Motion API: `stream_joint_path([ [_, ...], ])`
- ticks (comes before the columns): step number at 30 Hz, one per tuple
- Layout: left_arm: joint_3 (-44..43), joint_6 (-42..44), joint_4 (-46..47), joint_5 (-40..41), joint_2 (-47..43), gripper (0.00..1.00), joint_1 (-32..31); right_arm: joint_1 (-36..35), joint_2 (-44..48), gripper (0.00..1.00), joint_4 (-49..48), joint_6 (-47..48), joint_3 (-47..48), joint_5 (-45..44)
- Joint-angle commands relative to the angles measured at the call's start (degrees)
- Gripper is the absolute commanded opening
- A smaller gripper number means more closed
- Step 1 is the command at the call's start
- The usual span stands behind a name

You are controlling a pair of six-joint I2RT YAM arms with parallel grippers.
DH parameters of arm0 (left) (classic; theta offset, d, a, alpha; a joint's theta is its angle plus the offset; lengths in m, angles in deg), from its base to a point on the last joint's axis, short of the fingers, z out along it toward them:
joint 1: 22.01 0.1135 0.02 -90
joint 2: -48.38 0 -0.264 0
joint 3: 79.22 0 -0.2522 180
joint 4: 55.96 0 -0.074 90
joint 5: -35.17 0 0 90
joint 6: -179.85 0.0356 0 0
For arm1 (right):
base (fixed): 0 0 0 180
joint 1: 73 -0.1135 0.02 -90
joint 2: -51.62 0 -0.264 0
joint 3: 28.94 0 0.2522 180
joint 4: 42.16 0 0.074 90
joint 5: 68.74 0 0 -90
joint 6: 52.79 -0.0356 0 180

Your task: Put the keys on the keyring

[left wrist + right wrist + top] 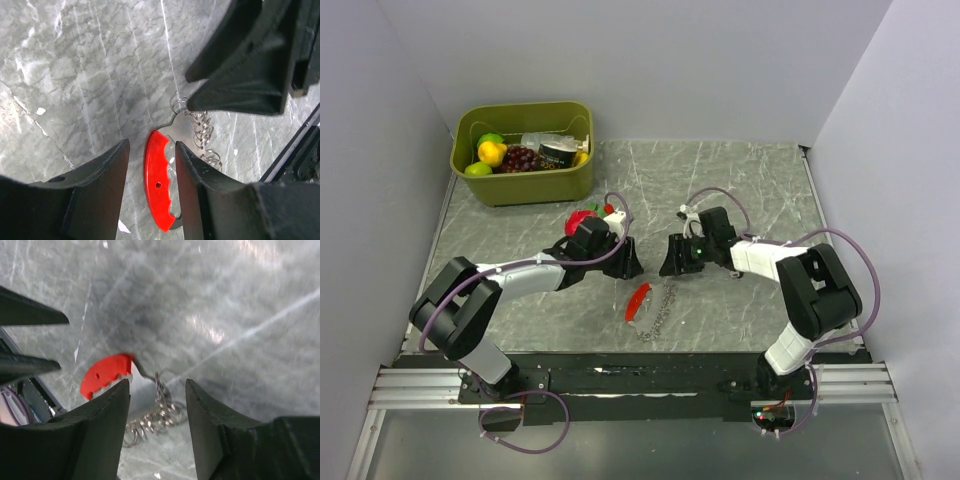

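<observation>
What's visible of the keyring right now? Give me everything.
The keyring lies flat on the grey marbled table, towards its near edge. One end is a slim, curved bright-red fob, plastic-looking, with a notched edge and a small hole. A flat silvery plate joins it to a loose string of small metal rings bunched beside it. No keys show on it. The left gripper and right gripper hang over it, open, neither gripping it.

Left claw (628, 260), right claw (675, 258) facing; keyring (640, 300) on table (740, 180) nearby.
</observation>
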Motion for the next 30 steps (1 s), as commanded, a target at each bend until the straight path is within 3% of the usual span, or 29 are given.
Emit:
stream_joint_path([
  [1, -1.2, 0.8, 2.5, -2.0, -1.0, 0.48, 0.4, 0.4, -1.9, 0.53, 1.2, 2.2, 4.3, 1.3],
  [5, -0.2, 0.5, 0.4, -2.8, -1.5, 0.48, 0.6, 0.4, -2.7, 0.48, 2.8, 1.5, 3.5, 2.7],
  [15, -0.9, 3.0, -10.4, -3.4, -2.3, 0.40, -3.3, 0.4, 0.2, 0.47, -1.6, -4.8, -4.0, 7.7],
  [26, -2.3, -2.7, -9.3, -6.5, 2.6, 0.37, -5.2, -2.2, 5.9, 0.47, -8.7, -13.0, -11.6, 12.9],
  [30, -2.4, -3.5, -7.9, -7.0, 4.7, 0.36, -5.2, -2.9, 7.1, 0.51, -12.6, -16.7, -12.9, 15.2],
])
